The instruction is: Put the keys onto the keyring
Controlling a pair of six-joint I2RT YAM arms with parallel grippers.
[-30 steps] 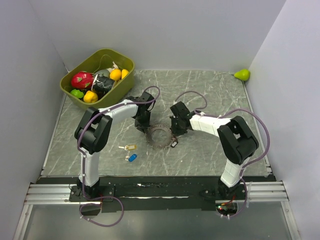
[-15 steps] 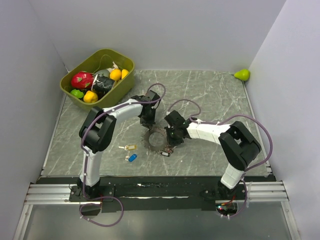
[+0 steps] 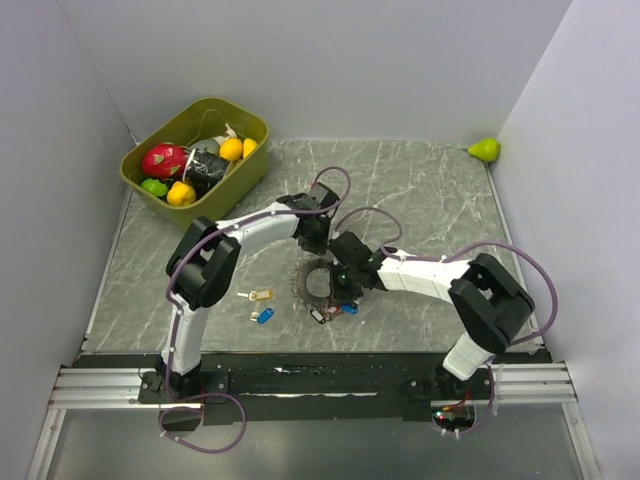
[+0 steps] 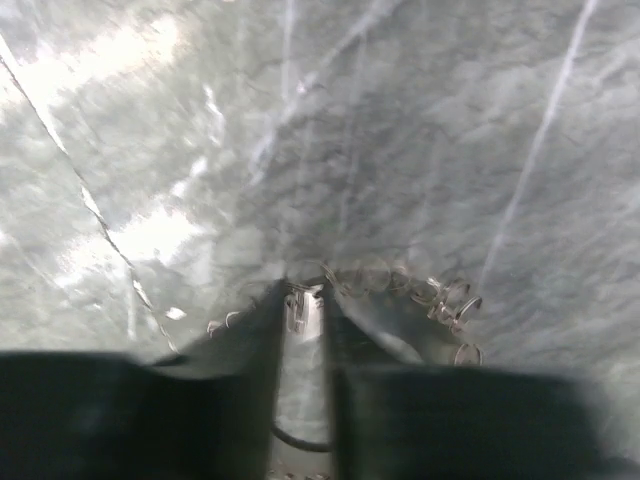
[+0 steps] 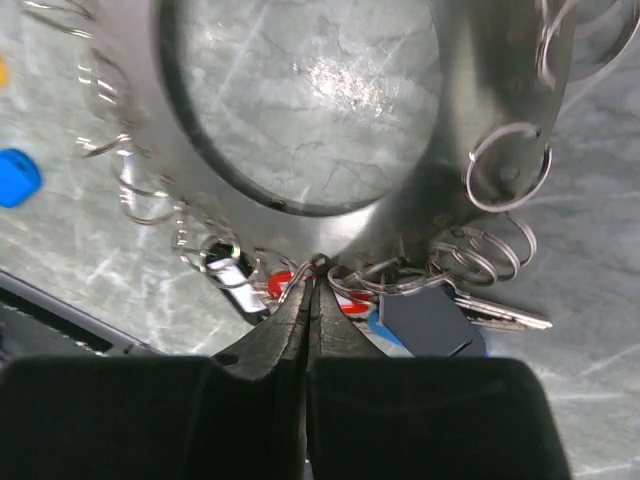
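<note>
**Keyring caught between both tools at mid-table**

At the far left corner of the table stands an olive bin filled with toy fruit. Further right and towards the near edge, two loose keys lie just beside each other on the marbled top. One is a beige-tagged key; the other, closer to the edge, is a blue-tagged key. Both lie apart from the keyring.

The keyring is about mid-table. It is a broad, flat, silvery band bent into a loop. Many small wire split rings are threaded through holes along its outer rim, so from above it looks toothed.

The left tool is at the loop's far side. Its jaws are narrow, with a bit of the metal rim between the fingertips.

The right tool meets the loop's near right side. Its jaws are pressed fully together, and the tips touch the rim where the split rings cluster. I cannot tell whether a wire is pinched between them.

Four keys hang from the small rings beside those tips:
- a black-and-white tag
- a red tag
- a blue tag
- a dark grey tag lying over the blue one, with a silvery blade pointing outward

A green toy pear sits in the far right corner.
</note>
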